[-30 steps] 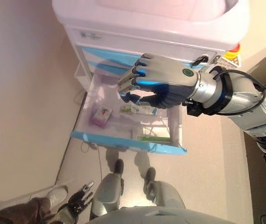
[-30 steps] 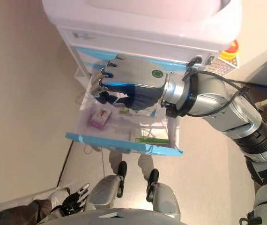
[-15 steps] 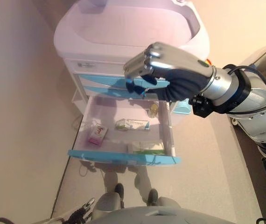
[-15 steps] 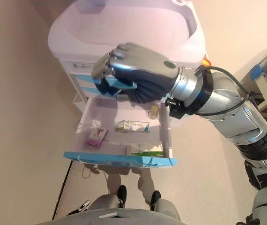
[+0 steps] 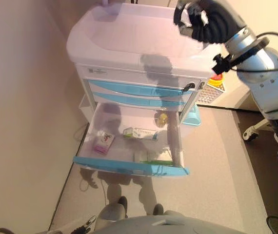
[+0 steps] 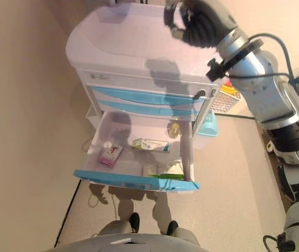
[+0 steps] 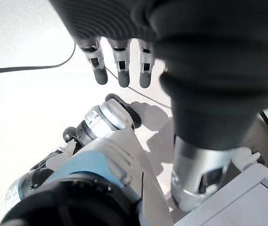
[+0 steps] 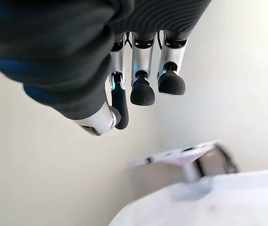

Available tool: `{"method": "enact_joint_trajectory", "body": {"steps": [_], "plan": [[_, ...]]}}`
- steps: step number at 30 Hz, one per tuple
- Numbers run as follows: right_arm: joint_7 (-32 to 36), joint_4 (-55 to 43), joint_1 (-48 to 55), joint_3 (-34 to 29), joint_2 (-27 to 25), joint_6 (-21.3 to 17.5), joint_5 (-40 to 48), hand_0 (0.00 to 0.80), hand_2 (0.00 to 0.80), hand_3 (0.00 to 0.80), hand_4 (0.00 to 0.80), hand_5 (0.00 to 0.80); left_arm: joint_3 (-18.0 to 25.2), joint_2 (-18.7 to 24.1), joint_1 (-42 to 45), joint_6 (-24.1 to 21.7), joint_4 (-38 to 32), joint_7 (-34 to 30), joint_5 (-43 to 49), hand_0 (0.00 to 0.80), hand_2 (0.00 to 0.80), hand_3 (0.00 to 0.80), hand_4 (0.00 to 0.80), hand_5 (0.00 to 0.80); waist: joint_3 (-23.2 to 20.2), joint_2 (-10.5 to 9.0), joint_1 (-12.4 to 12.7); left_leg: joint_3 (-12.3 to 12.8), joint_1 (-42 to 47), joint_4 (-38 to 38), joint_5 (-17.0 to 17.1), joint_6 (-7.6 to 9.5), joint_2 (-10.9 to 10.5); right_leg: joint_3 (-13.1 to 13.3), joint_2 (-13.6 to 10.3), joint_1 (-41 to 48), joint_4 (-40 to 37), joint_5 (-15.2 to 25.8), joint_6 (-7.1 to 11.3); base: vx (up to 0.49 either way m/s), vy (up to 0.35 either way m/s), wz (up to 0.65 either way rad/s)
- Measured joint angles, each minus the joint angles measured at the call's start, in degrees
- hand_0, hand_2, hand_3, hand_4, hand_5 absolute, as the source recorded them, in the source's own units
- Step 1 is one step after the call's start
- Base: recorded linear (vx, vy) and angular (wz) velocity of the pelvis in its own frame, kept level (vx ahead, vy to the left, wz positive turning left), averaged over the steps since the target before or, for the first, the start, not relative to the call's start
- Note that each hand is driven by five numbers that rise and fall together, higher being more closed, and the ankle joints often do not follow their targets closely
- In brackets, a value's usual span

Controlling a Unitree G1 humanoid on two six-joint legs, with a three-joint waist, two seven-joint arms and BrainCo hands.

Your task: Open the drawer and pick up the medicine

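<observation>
Beige floor [image 5: 217, 161] and a plain wall [image 5: 22, 97] surround a white medical cart [image 5: 144, 44] with a recessed top and blue-fronted drawers.

1. Drawers. Two upper drawers [image 5: 134, 92] are closed. The bottom drawer [image 5: 129, 146] is pulled fully out; its blue front [image 5: 129, 166] is the edge nearest the robot.
2. Drawer contents.
   - A pink medicine box [image 5: 103, 142] lies flat near the drawer's left wall.
   - A long white-and-green medicine box [image 5: 141, 133] lies across the middle, apart from the pink one.
   - A small yellowish bottle [image 5: 162, 119] stands at the rear right corner.
   - A flat white-and-green pack [image 5: 156, 157] lies at the front right, against the blue front.
3. Right hand [image 5: 205, 22]. It is raised above the cart's rear right corner, well clear of the drawer. In the right wrist view the fingers [image 8: 143, 89] curl inward toward the thumb with nothing between them; the hand is closed and empty. All medicine is in the drawer.
4. Left hand [image 7: 120, 70]. It hangs low at the robot's side with straight, relaxed fingers, empty.
5. Clearance. The drawer opening is unobstructed from above. The wall runs close along the cart's left side; open floor lies to the right and in front. A red-and-yellow item [image 5: 216, 80] and a pale blue container [image 5: 193, 116] sit at the cart's right side.
</observation>
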Motion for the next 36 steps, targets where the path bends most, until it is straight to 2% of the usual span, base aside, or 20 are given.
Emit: {"method": "enact_joint_trajectory", "body": {"steps": [6, 8, 11, 16, 20, 24, 30, 36], "plan": [[-2.31, 11.08, -4.73, 4.54, -0.82, 1.14, -0.17, 0.800, 0.800, 0.800, 0.800, 0.800, 0.04, 1.14, -0.09, 2.11, -0.54, 0.78, 0.04, 0.000, 0.000, 0.000, 0.000, 0.000, 0.19, -0.42, 1.41, -0.66, 0.04, -0.01, -0.02, 0.06, -0.10, -0.48, -0.03, 0.66, -0.38, 0.14, -0.11, 0.046, 0.041, 0.05], [-2.70, 15.63, -6.47, 6.55, -0.82, 1.65, 2.44, 0.800, 0.800, 0.800, 0.800, 0.800, 0.00, 1.56, -0.21, 2.45, -0.78, 0.81, 0.04, 0.000, 0.000, 0.000, 0.000, 0.000, 0.33, -0.48, 1.97, -0.85, -0.01, 0.01, -0.02, 0.06, -0.10, -0.84, -0.04, 0.73, -0.48, 0.14, -0.11, 0.010, 0.016, 0.06], [-2.73, 19.16, -6.50, 6.72, -0.81, 1.76, 4.75, 0.800, 0.800, 0.800, 0.800, 0.800, 0.00, 1.79, -0.20, 2.49, -1.00, 0.96, 0.04, 0.000, 0.000, 0.000, 0.000, 0.000, 1.05, -0.68, 2.28, -1.80, -0.01, 0.07, 0.00, 0.01, -0.17, -1.65, -0.10, 1.44, -0.99, 0.14, -0.11, 0.003, 0.012, 0.15], [-2.45, 20.22, -6.50, 7.16, -0.81, 1.20, 5.31, 0.800, 0.800, 0.800, 0.800, 0.800, 0.00, 1.72, -0.17, 3.34, -1.22, 0.87, 1.08, 0.000, 0.000, 0.000, 0.000, 0.000, 2.16, -0.64, 3.22, -2.01, 0.00, 0.08, -0.01, -0.02, -0.20, -1.77, -0.04, 1.59, -1.21, 0.15, -0.13, -0.002, 0.003, 0.02], [-0.97, 17.19, -6.47, 7.36, -0.79, 0.04, 4.97, 0.800, 0.800, 0.800, 0.800, 0.800, 0.01, 1.53, -0.12, 3.33, -2.38, 0.90, 2.06, 0.000, 0.000, 0.000, 0.000, 0.000, 2.83, -0.60, 3.29, -1.98, -0.02, 0.08, -0.01, -0.02, -0.23, -1.73, -0.03, 1.58, -1.36, 0.15, -0.13, -0.018, -0.003, 0.00], [1.98, 7.74, -6.30, 7.19, -0.76, -1.34, 3.64, 0.800, 0.800, 0.800, 0.800, 0.800, 0.03, 1.23, -0.12, 3.29, -2.81, 0.92, 2.19, 0.000, 0.000, 0.000, 0.000, 0.000, 3.08, -0.57, 2.57, -1.88, -0.01, 0.05, -0.02, -0.03, -0.22, -1.66, 0.01, 1.56, -1.39, 0.16, -0.13, -0.040, -0.011, -0.01], [6.66, -4.38, -5.30, 6.16, -0.79, -1.43, 3.47, 0.800, 0.800, 0.800, 0.800, 0.800, 0.09, 0.97, -0.14, 3.24, -2.79, 0.79, 2.21, 0.000, 0.000, 0.000, 0.000, 0.000, 3.14, -0.54, 1.66, -1.41, 0.28, -0.18, -0.04, -0.03, -0.13, -1.39, 0.01, 1.50, -1.24, 0.16, -0.13, -0.007, 0.003, -0.02], [9.08, -6.77, -3.59, 6.16, -0.73, -0.88, 4.03, 0.800, 0.800, 0.800, 0.800, 0.800, 0.12, 0.91, -0.01, 3.18, -2.50, 0.67, 2.19, 0.000, 0.000, 0.000, 0.000, 0.000, 3.17, -0.49, 1.08, -0.21, 1.29, -0.84, -0.19, -0.30, -0.08, -0.12, -0.02, 1.37, -0.97, 0.15, -0.10, -0.007, 0.006, -0.10]]}}
